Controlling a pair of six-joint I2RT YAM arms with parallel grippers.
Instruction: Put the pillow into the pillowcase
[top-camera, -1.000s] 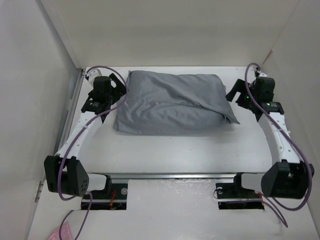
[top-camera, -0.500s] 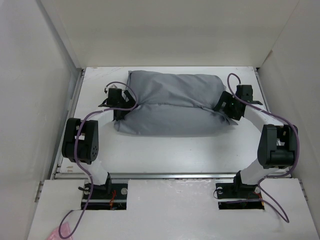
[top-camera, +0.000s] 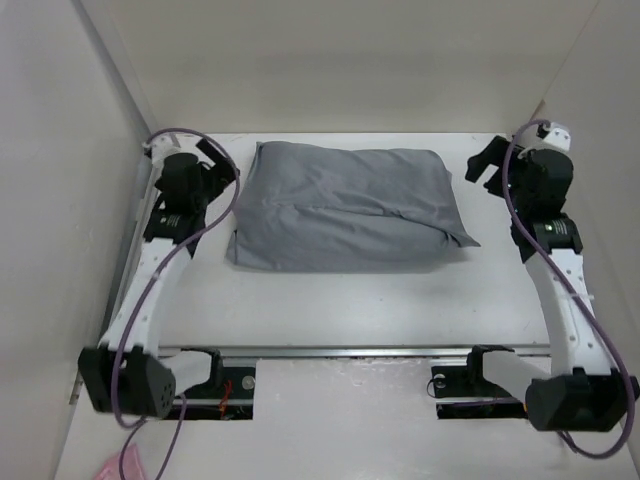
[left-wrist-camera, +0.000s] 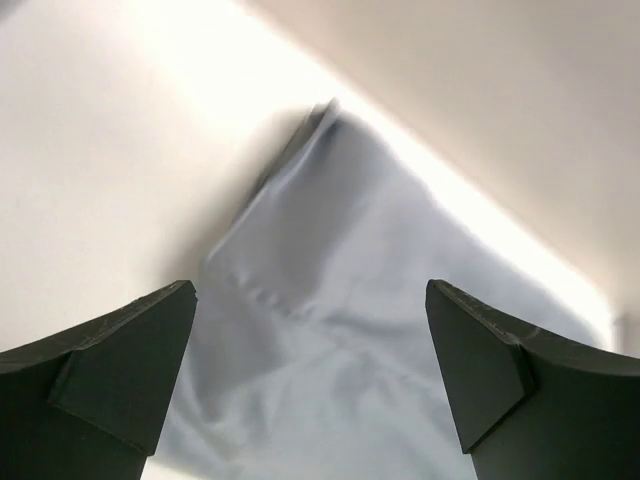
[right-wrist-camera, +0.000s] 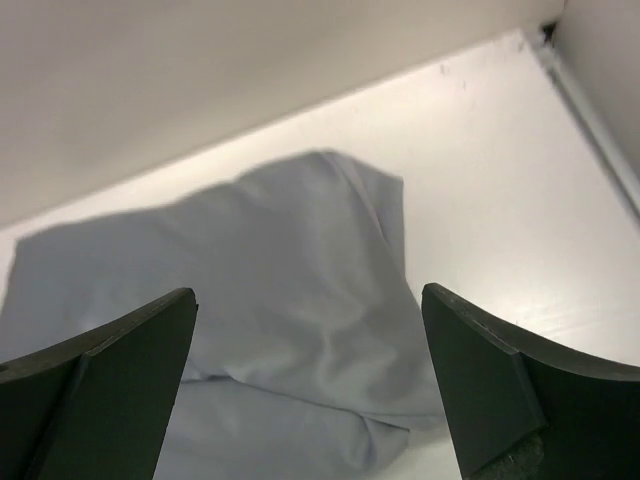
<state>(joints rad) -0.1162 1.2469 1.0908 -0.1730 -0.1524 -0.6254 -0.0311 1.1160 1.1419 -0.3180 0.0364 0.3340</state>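
Observation:
The grey pillowcase (top-camera: 345, 205) lies plump and wrinkled at the back middle of the white table. The pillow does not show; no cream or yellow is visible. My left gripper (top-camera: 222, 166) is open and empty, just off the pillowcase's left end, raised above the table. My right gripper (top-camera: 484, 166) is open and empty, off the right end. The left wrist view shows the grey cloth (left-wrist-camera: 330, 330) between wide-apart fingers (left-wrist-camera: 120, 370). The right wrist view shows the pillowcase's right end (right-wrist-camera: 290, 300) with a loose flap between wide-apart fingers (right-wrist-camera: 500, 390).
White walls (top-camera: 90, 150) close in the table on the left, back and right. A metal rail (top-camera: 340, 352) runs along the near edge by the arm bases. A pink scrap (top-camera: 125, 465) lies at the bottom left, off the table.
Both grippers were pressed against the ends of the pillowcase half a second ago; now both have pulled back outward and up, open, and the pillowcase lies flatter.

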